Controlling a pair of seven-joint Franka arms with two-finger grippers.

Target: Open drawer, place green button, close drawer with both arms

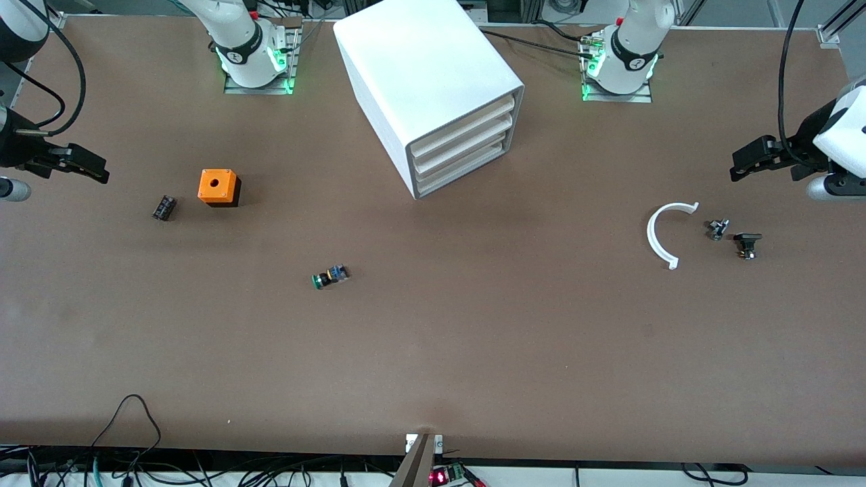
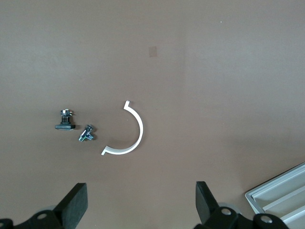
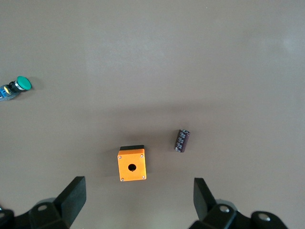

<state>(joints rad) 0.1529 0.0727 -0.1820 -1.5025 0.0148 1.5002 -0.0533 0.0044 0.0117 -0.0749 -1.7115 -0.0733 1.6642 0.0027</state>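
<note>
left gripper (image 1: 739,164) spread, right gripper (image 1: 95,170) spread too, both idle over counter ends | drawer (image 1: 467,167) shut, button (image 1: 329,276) loose | next: pull drawer

The left gripper (image 2: 139,205) is hovering with its fingers (image 2: 76,200) spread wide above the brown table (image 2: 214,71). A white curved strip (image 2: 135,138) is lying near two small black parts (image 2: 65,120). A cabinet (image 2: 281,193) corner is showing.

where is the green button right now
The button lies on its side on the bare table, nearer the front camera than the white cabinet and the orange cube; no gripper touches it.
</note>
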